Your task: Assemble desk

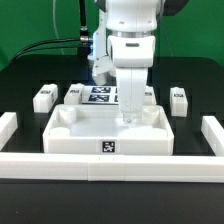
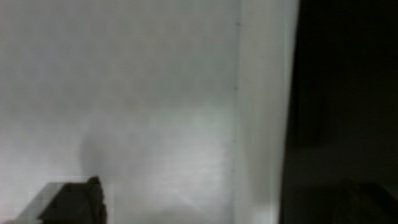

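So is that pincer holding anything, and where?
Cannot tell. The pincer reaches down into the desk top, but its tips are not clearly shown in either view.

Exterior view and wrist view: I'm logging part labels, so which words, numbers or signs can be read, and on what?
No words, brands or numbers can be read in either view.
Desk top front wall: a black-and-white square tag, pattern only.
Marker board: tags, too small to decode.
Legs: tags, blurred.
Wrist view: nothing printed shows.
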`<state>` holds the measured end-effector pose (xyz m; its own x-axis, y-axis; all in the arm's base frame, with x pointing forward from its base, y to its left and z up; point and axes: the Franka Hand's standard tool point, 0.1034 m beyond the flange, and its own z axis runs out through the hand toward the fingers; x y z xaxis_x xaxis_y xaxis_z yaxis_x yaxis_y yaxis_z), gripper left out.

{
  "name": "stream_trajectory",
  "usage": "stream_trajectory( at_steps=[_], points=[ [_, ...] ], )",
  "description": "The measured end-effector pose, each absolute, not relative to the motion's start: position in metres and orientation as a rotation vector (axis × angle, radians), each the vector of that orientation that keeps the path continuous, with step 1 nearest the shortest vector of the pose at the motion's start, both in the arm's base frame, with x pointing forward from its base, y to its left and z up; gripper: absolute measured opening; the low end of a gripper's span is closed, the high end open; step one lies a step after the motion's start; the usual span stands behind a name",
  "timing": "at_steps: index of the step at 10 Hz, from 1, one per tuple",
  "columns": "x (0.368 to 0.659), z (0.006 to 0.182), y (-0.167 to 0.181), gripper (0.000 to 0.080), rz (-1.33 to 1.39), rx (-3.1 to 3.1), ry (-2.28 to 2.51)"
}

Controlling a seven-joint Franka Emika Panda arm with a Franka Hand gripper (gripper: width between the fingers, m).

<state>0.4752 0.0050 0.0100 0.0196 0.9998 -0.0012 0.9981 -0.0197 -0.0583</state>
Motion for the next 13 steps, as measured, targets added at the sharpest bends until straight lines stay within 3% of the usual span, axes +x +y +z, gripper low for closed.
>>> stream_trajectory(
  at_steps=[2, 3, 4, 6, 7, 8, 13],
  points=[
    [0.4746, 0.0088, 0.0062, 0.0649, 0.068, -2.227, -2.155],
    [0.4739, 0.0083, 0.0072, 0.0528, 0.074, -2.243, -2.134],
    [0.4744, 0.0086, 0.0081, 0.0528, 0.077, -2.259, -2.117],
    [0.4747, 0.0085, 0.0077, 0.0240, 0.076, -2.260, -2.116],
    [0.4745, 0.0083, 0.0077, 0.0240, 0.077, -2.260, -2.116],
    [0.4749, 0.0085, 0.0075, 0.0073, 0.075, -2.262, -2.116],
    [0.4761, 0.0091, 0.0074, 0.0057, 0.068, -2.265, -2.118]
  ],
)
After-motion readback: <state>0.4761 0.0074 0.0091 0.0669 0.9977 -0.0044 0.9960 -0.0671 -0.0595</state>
